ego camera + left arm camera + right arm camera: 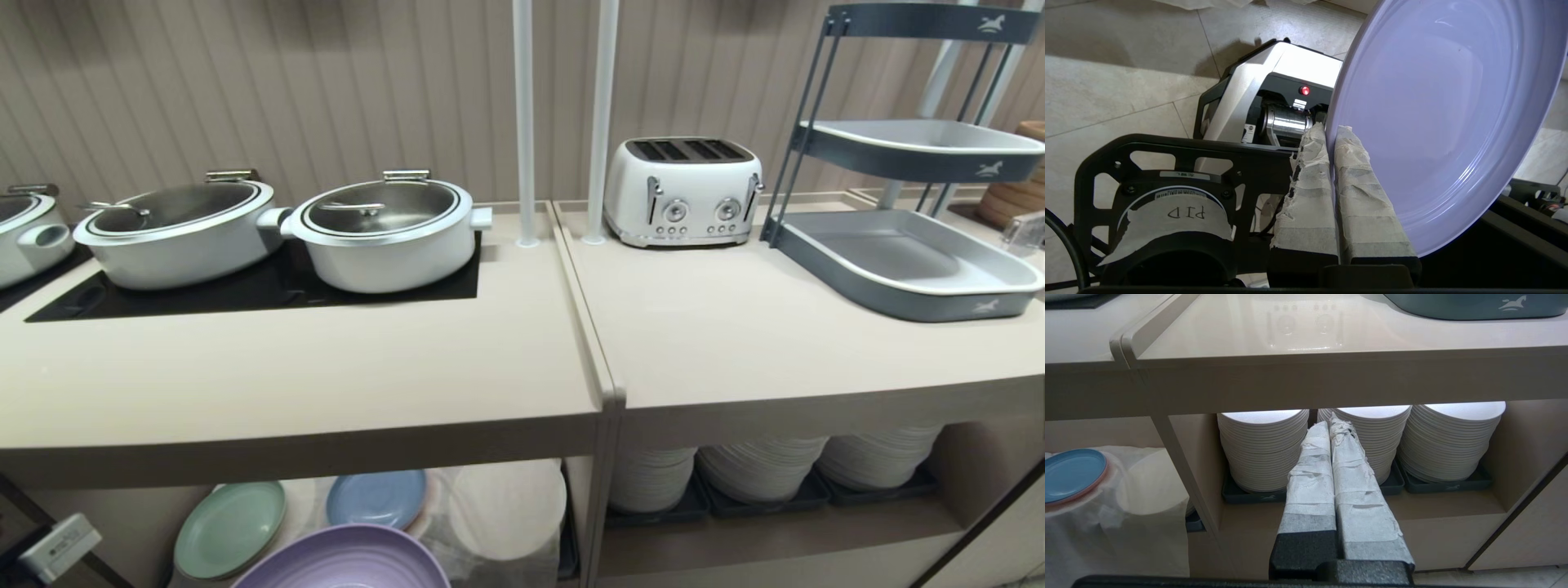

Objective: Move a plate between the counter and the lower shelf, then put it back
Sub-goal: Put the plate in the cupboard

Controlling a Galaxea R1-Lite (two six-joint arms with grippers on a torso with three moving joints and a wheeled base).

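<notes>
**Pots, toaster and stacked crockery**

Two white lidded pots point(180, 233) point(384, 233) sit side by side on a black cooktop panel point(245, 294). On the adjoining surface point(735, 327) stand a white toaster point(682, 192) and a grey tiered tray rack point(906, 204). Beneath it, stacks of white plates point(759, 469) rest on dark trays. A mint green plate point(230, 527) and a light blue plate point(377, 498) lie on white cloth point(506, 506).

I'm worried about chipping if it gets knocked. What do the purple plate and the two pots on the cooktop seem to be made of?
The purple plate looks like matte plastic or melamine, though glazed ceramic can't be ruled out: even colour, soft sheen, faint moulded rings. The left pincer grips its rim. The two pots look like white enamelled or coated metal, smooth and satin, with glass lids in metal rims.
</notes>
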